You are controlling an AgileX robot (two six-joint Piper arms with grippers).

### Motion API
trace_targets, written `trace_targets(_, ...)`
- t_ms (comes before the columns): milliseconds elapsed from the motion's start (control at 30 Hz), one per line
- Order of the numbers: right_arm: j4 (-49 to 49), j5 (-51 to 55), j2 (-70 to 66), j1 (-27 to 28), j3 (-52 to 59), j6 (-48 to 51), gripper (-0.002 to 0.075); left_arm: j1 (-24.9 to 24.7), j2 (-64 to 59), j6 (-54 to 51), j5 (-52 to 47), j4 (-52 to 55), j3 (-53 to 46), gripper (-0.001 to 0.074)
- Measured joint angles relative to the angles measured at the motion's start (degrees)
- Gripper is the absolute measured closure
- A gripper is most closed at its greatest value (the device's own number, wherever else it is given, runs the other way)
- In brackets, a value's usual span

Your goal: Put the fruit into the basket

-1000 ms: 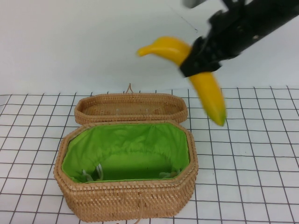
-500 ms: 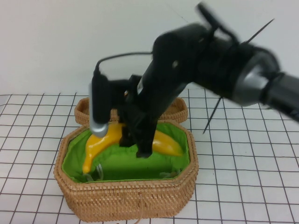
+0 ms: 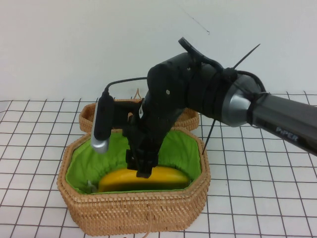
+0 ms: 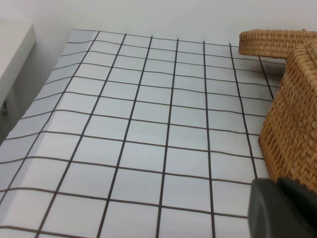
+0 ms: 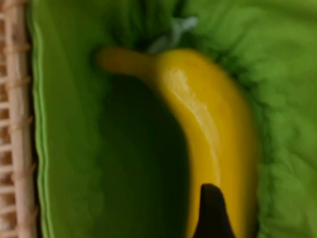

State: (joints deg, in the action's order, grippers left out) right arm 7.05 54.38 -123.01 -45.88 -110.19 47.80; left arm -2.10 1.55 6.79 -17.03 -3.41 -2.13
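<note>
The yellow banana lies flat on the green lining at the bottom of the open wicker basket. My right gripper reaches down into the basket and sits right on top of the banana's middle. In the right wrist view the banana fills the picture lengthwise on the green lining, with the basket's woven rim at one side. My left gripper is shut and empty, held well above the table, away from the basket. It does not show in the high view.
The basket's woven lid lies open behind it and also shows in the left wrist view. The table is a white sheet with a black grid. A white wall stands behind. A cable loops off the right arm.
The right arm swung in from the upper right with the banana and lowered it into the basket. The banana went from tilted to lying flat on the lining.
</note>
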Motion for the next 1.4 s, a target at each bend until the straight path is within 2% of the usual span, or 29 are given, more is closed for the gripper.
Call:
trace_targets(133, -2.3, 1.7, 2.7, 0.0, 0.0, -4.2, 0.0279, 0.0, 0.0, 0.0, 0.0, 0.0, 0.0, 0.0734)
trace_targets(200, -3.7, 2.7, 4.6, 0.0, 0.0, -5.8, 0.0296, 0.0, 0.0, 0.0, 0.0, 0.0, 0.0, 0.0734)
trace_targets(267, -5.2, 4.4, 7.4, 0.0, 0.0, -7.3, 0.0389, 0.0, 0.0, 0.0, 0.0, 0.0, 0.0, 0.0734)
trace_targets(367, -6.5, 8.0, 12.7, 0.0, 0.0, -9.5, 0.0603, 0.0, 0.0, 0.0, 0.0, 0.0, 0.0, 0.0734)
trace_targets(433, -7.6, 10.2, 16.1, 0.1, -0.1, -12.3, 0.0667, 0.0, 0.0, 0.0, 0.0, 0.0, 0.0, 0.0734)
trace_targets(500, -8.0, 11.9, 19.5, 0.9, -0.1, -15.4, 0.0698, 0.0, 0.0, 0.0, 0.0, 0.0, 0.0, 0.0734)
trace_targets(667, -8.7, 15.7, 27.7, 3.7, -0.1, -27.6, 0.072, 0.0, 0.0, 0.0, 0.0, 0.0, 0.0, 0.0734)
trace_targets(733, -8.7, 15.9, 29.4, 3.7, -0.1, -29.6, 0.0722, 0.0, 0.0, 0.0, 0.0, 0.0, 0.0, 0.0734)
trace_targets(1200, -10.6, 16.0, 28.0, 3.7, 0.0, -28.7, 0.0727, 0.0, 0.0, 0.0, 0.0, 0.0, 0.0, 0.0734)
trace_targets(1333, -11.2, 15.4, 32.6, 3.7, 0.5, -26.5, 0.0727, 0.0, 0.0, 0.0, 0.0, 0.0, 0.0, 0.0734)
trace_targets(1400, -11.2, 11.1, 36.1, 3.9, 2.9, -26.5, 0.0727, 0.0, 0.0, 0.0, 0.0, 0.0, 0.0, 0.0735)
